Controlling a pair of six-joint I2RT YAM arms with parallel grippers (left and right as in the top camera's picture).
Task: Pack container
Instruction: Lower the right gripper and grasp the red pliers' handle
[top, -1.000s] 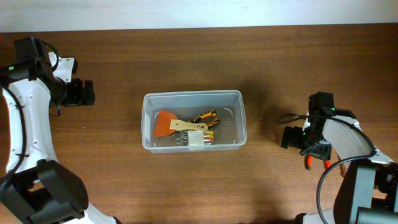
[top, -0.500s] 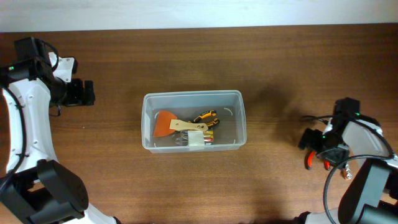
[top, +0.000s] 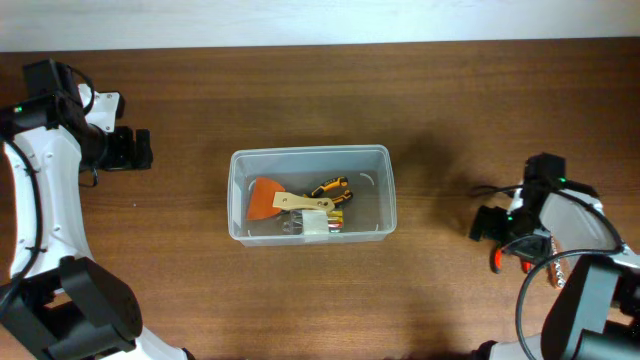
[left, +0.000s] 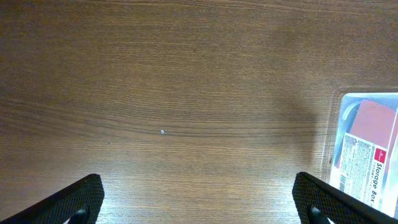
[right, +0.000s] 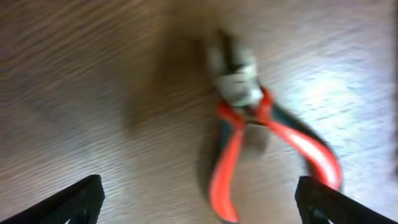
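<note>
At bench (top: 450, 90) centre, the container (top: 310, 152) holds an orange scraper (top: 265, 198). Left tool (left: 199, 202) wide open, empty, far left. Right tool (right: 199, 202) wide open over red pliers (right: 239, 84), not gripping them.

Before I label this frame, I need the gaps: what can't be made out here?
Pliers: blurred in the right wrist view; overhead, mostly under the right arm.
Container contents: overhead, tools overlap beside the orange scraper, too small to identify.
Container in left wrist view: cut off by the right edge.
</note>
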